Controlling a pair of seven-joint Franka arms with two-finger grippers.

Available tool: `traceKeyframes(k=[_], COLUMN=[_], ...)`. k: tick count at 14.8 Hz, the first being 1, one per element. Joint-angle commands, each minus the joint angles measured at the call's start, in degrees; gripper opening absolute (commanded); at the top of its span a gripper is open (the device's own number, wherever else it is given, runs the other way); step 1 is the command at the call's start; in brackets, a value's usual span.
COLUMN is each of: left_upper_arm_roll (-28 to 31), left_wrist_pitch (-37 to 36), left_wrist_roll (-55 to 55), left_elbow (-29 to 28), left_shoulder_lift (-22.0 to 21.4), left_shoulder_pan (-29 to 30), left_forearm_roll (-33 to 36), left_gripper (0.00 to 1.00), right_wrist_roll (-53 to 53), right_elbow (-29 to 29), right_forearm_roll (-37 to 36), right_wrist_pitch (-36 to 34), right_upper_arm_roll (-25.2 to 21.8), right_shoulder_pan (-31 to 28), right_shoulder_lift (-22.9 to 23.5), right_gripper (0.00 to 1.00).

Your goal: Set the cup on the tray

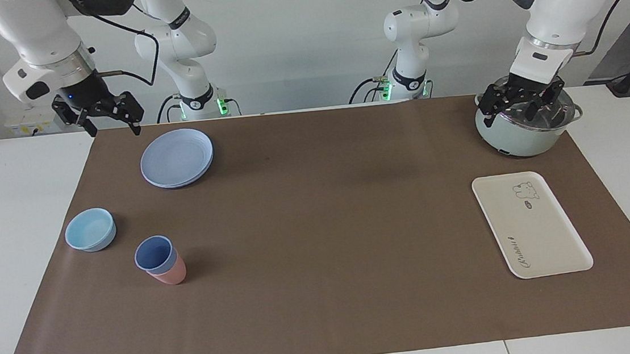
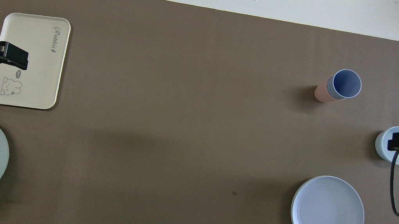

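Overhead view: one cup (image 2: 344, 84) nested in one pink cup (image 2: 321, 93), one tray (image 2: 29, 61), both end effectors released.

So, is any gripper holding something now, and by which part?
Nothing is held: left gripper and right gripper are open; the periwinkle-blue plastic cup sits nested in a pink cup.

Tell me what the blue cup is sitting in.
The blue cup is nested inside a pink cup; only the pink cup's lower wall shows below it. The pink cup's inside and the blue cup's lower part are covered.
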Motion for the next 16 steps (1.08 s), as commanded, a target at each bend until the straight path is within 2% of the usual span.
traceKeyframes(k=[1, 4, 10, 14, 16], left_upper_arm_roll=[-0.3, -0.3, -0.3, -0.3, -0.3], left_wrist_pitch=[0.0, -0.1, 0.0, 0.0, 0.0], left_wrist_roll=[-0.5, -0.6, -0.5, -0.6, -0.5], left_elbow=[-1.9, -1.9, -1.9, -1.9, -1.9], left_shoulder_lift=[-1.8, -1.8, -1.8, -1.8, -1.8], left_shoulder_pan=[0.5, 0.5, 0.5, 0.5, 0.5], left_forearm_roll=[0.3, 0.3, 0.3, 0.3, 0.3], left_gripper=[1.0, 1.0, 1.0, 1.0, 1.0], right_wrist_roll=[-0.2, -6.2, -19.4, -38.8, -50.9], right_elbow=[-1.7, -4.8, -14.7, -17.0, -17.0], right_forearm_roll=[0.7, 4.2, 8.1, 15.0, 23.5], right_wrist_pitch=[4.8, 11.5, 30.1, 35.0, 36.1], right_upper_arm_roll=[0.4, 0.3, 0.1, 0.0, 0.0], right_shoulder_pan=[-0.6, -1.3, -5.1, -11.6, -14.4], right_shoulder_lift=[-0.1, -0.3, 0.2, 4.3, 7.9], right_gripper=[1.0, 1.0, 1.0, 1.0, 1.0])
